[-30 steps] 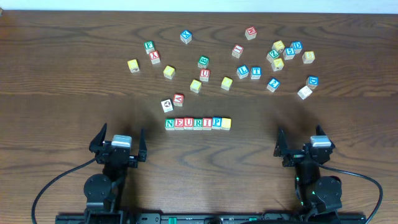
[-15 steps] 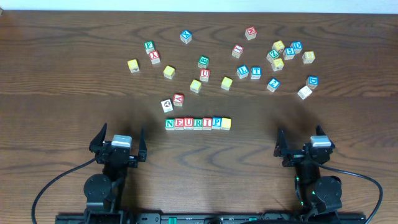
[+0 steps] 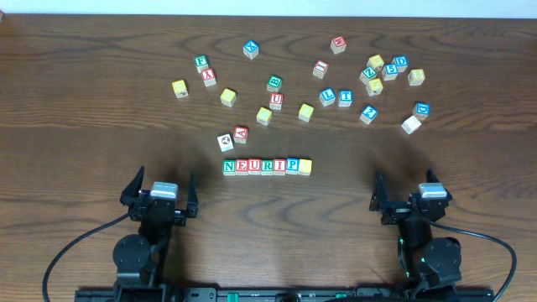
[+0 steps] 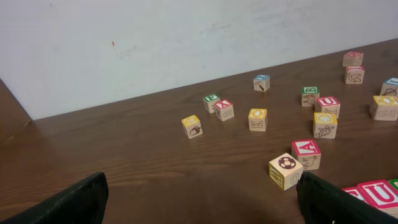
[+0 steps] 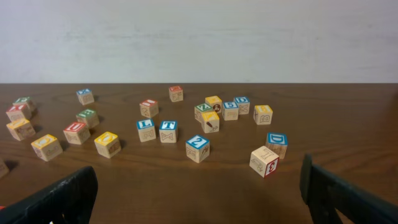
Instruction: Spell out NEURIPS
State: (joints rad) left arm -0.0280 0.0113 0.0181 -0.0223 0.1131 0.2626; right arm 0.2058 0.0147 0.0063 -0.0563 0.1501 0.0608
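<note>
Seven letter cubes stand side by side in a row reading NEURIPS (image 3: pixel 267 166) near the middle of the table: green N (image 3: pixel 228 166) at the left end, blue P (image 3: pixel 292 165), and yellow S (image 3: pixel 304 166) at the right end. My left gripper (image 3: pixel 164 184) rests open near the front edge, left of the row and apart from it. My right gripper (image 3: pixel 407 191) rests open at the front right, holding nothing. In the left wrist view the left gripper (image 4: pixel 202 205) frames bare wood, and the row's red U cube (image 4: pixel 380 194) shows at the lower right edge. The right gripper (image 5: pixel 199 205) also frames bare wood.
Several other letter cubes lie scattered across the far half of the table, among them a red U (image 3: pixel 276 101) and a blue Z (image 5: pixel 198 148). A red A cube (image 3: pixel 241 133) and a ball-picture cube (image 3: pixel 224 142) sit just behind the row's left end. A white wall (image 4: pixel 186 37) rises behind the table.
</note>
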